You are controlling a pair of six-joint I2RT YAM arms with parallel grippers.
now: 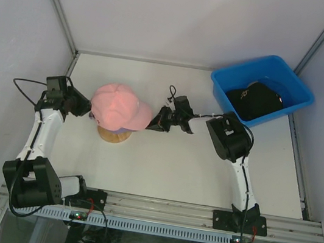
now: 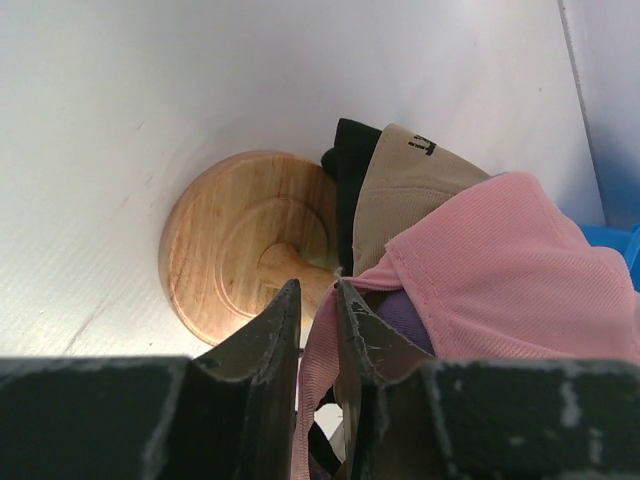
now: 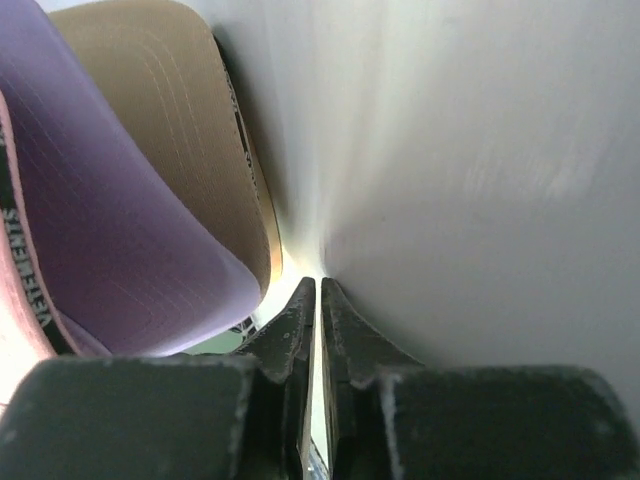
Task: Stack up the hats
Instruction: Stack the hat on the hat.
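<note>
Centre-left in the top view, your left gripper (image 2: 318, 292) pinches the pink cap (image 1: 118, 105) on the wooden stand (image 2: 225, 245); your right gripper (image 3: 318, 288), jaws pressed together, grips nothing beside it.

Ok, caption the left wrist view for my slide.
Left jaws pinching the pink cap by its edge, a purple cap and a tan cap under it, over the wooden stand.

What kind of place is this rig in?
Likely a lab robot test cell: bare white table boxed in by plain panel walls, an aluminium mounting rail, a blue bin holding a black hat.
</note>
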